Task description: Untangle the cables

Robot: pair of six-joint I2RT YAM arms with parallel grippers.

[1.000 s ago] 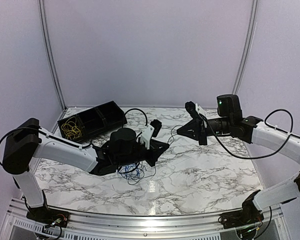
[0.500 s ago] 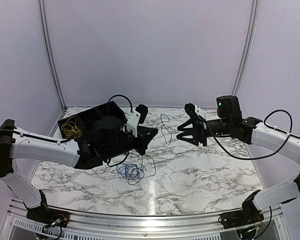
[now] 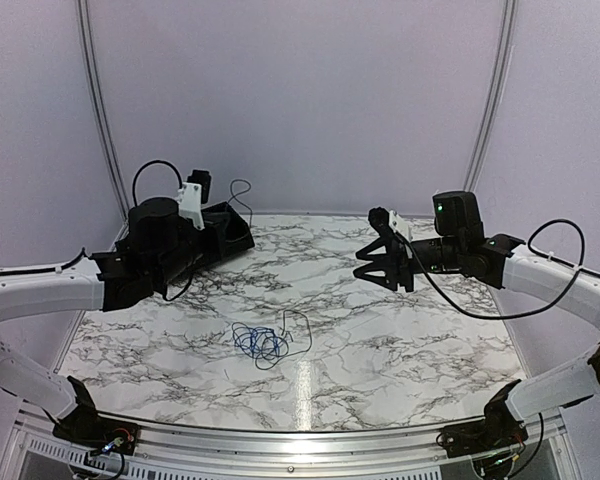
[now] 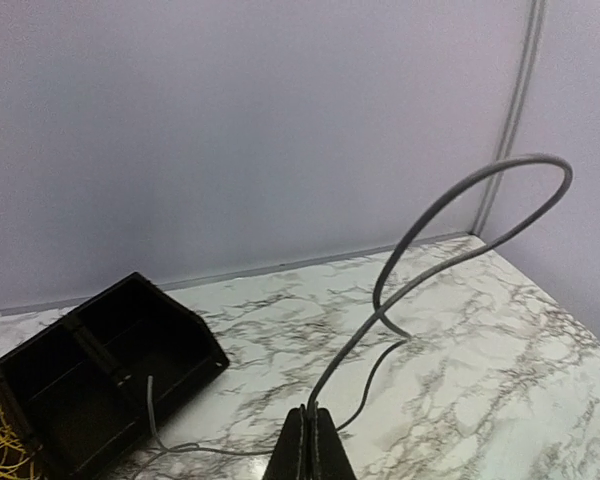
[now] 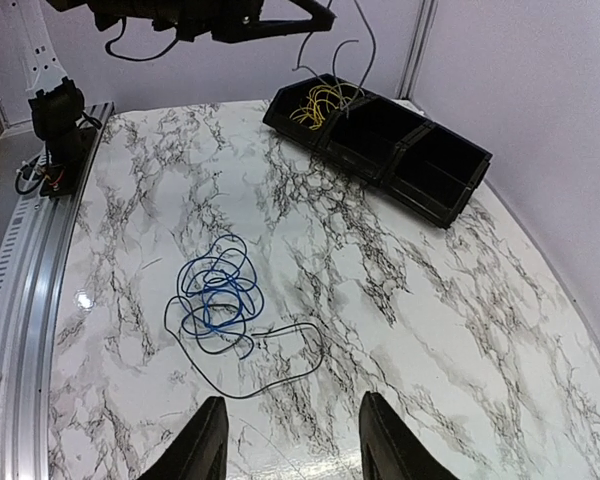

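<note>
My left gripper (image 4: 315, 432) is shut on a thin dark cable (image 4: 450, 215) that arcs up in a loop from the jaws. In the top view that gripper (image 3: 223, 208) hangs over the black bin (image 3: 232, 238) at the back left, the cable (image 3: 243, 190) curling beside it. A blue cable (image 3: 259, 342) lies coiled mid-table, and a thin black cable (image 3: 298, 326) loops around it. My right gripper (image 3: 373, 263) hovers at the right, open and empty (image 5: 292, 445), looking down on the blue coil (image 5: 214, 295) and black cable (image 5: 280, 375). Yellow cables (image 5: 316, 100) lie in the bin's end compartment.
The black bin (image 5: 435, 175) has three compartments and sits along the back left of the marble table (image 3: 410, 340). A metal rail (image 3: 300, 440) runs along the near edge. Purple walls close in the back and sides.
My left arm swung up and back to the left over the bin, carrying the dark cable away from the blue coil. My right gripper opened and let that cable go.
</note>
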